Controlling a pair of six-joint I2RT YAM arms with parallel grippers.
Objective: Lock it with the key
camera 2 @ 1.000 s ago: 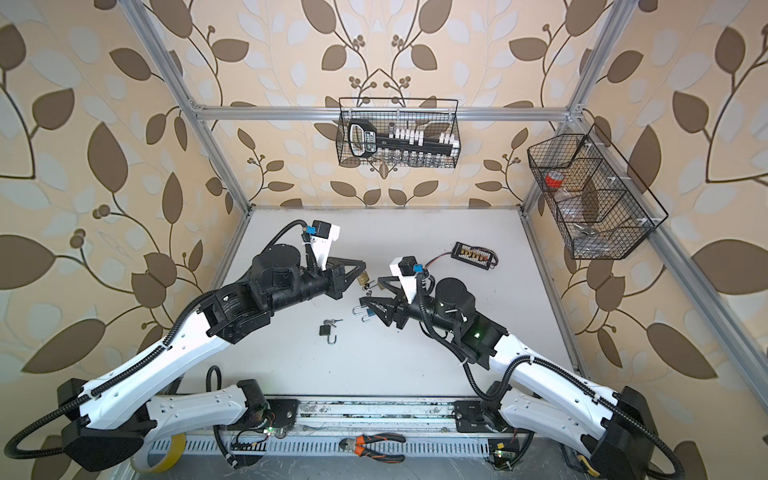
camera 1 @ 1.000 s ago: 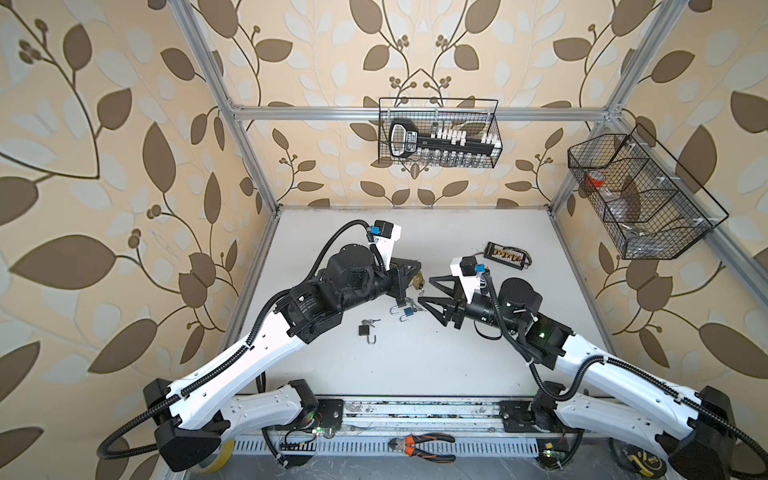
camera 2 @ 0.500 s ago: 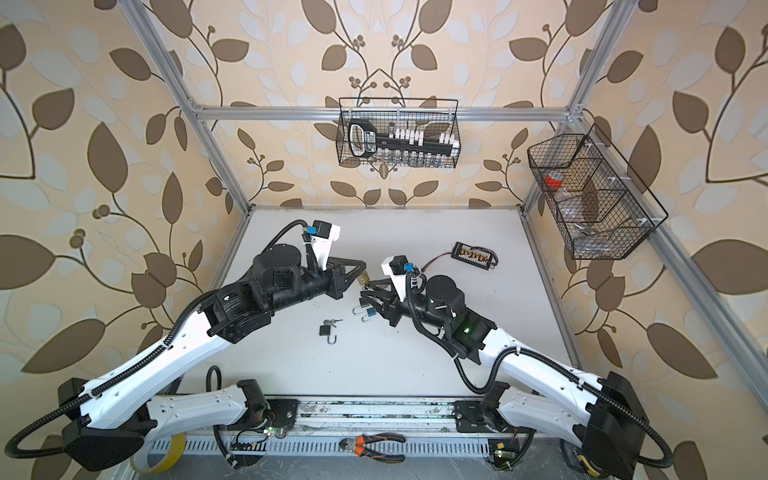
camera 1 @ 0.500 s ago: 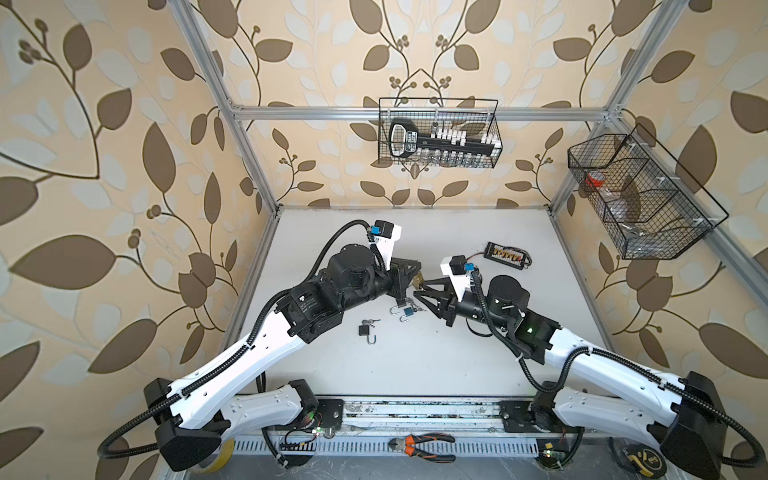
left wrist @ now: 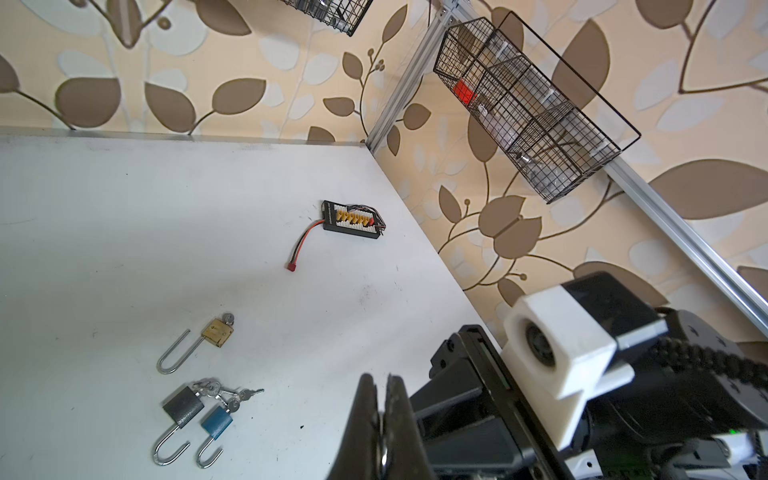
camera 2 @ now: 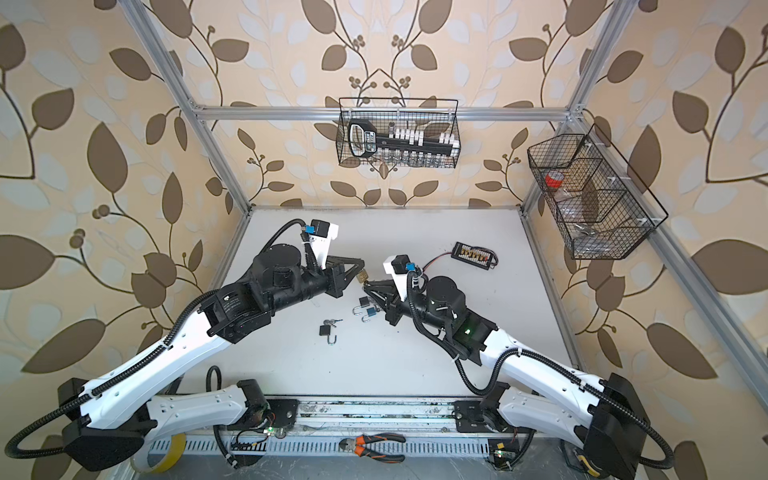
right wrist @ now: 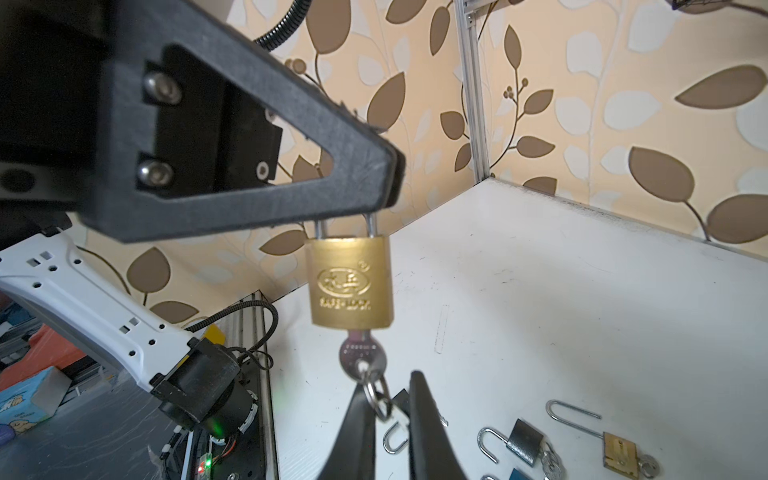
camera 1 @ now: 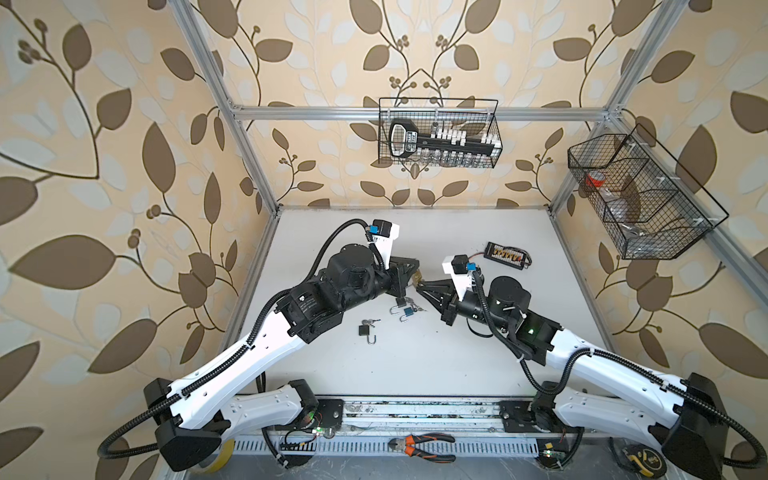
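Here: white tabletop, leaf-patterned walls, aluminium frame.

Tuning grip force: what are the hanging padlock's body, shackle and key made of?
The padlock body looks like brass: yellow satin sheen, stamped logo. The shackle is bright silvery metal, probably plated steel. The key is duller silver metal, perhaps nickel-plated; the alloy can't be told.

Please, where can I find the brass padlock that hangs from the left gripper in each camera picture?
In both top views: brass padlock, a small gold spot near the picture's middle.
Left wrist: body hidden under the shut left gripper.
Right wrist: centre, hanging by its shackle.
Shared landmark: the grey padlock lying flat, seen in every view.
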